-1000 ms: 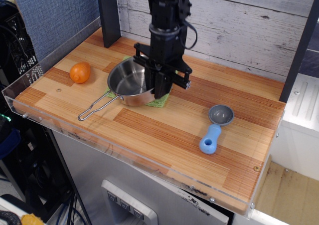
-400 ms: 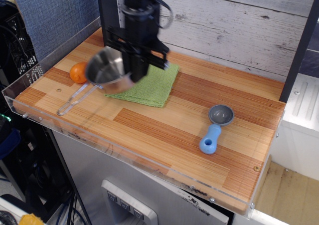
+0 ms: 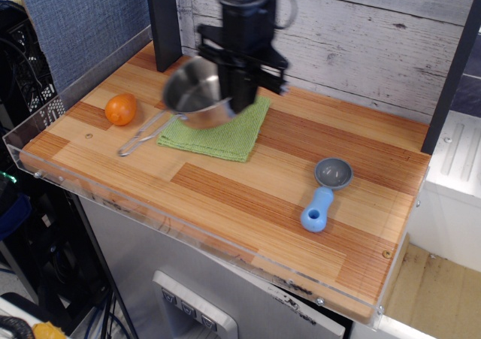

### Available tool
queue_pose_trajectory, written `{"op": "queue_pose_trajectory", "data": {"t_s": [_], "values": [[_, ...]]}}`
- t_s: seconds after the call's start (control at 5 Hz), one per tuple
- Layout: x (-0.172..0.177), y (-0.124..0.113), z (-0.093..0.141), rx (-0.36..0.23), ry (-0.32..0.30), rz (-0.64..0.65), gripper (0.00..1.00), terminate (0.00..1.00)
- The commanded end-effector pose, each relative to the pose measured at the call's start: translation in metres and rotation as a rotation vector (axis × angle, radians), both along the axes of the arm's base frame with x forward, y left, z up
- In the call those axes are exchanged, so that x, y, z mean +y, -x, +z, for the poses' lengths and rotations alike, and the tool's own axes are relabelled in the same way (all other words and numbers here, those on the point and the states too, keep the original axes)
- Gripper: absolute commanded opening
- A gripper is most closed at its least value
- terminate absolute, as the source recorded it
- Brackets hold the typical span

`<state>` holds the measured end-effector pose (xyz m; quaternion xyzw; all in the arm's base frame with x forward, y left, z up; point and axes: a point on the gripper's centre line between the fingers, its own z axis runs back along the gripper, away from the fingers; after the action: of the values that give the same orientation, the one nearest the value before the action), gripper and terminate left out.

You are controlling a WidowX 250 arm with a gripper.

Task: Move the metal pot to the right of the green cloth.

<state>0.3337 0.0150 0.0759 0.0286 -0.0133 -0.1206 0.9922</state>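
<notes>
Your hand (image 3: 242, 102) hangs over the back left part of the table (image 3: 248, 192), clenched on the right rim of the metal pot (image 3: 197, 95). The pot sits just left of the hand, lifted and blurred, tilted with its wire handle (image 3: 143, 136) trailing down and further left toward the table edge. Directly under the hand and pot lies the green cloth (image 3: 222, 132), flat on the wood. Well left of the hand rests an orange fruit (image 3: 120, 109). Off to the hand's right and nearer the front edge lies a grey scoop (image 3: 326, 192) with a blue handle.
</notes>
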Motion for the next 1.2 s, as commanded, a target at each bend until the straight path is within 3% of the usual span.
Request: {"op": "queue_pose_trajectory", "data": {"t_s": [0.0,0.6,1.0], "values": [[-0.036,-0.005,0.027,-0.085,0.019,-0.103,0.00,0.00],[-0.068,-0.014,0.023,-0.113,-0.009,-0.223,0.00,0.00],[-0.075,-0.034,-0.004,-0.048,-0.017,-0.266,0.00,0.00]]}}
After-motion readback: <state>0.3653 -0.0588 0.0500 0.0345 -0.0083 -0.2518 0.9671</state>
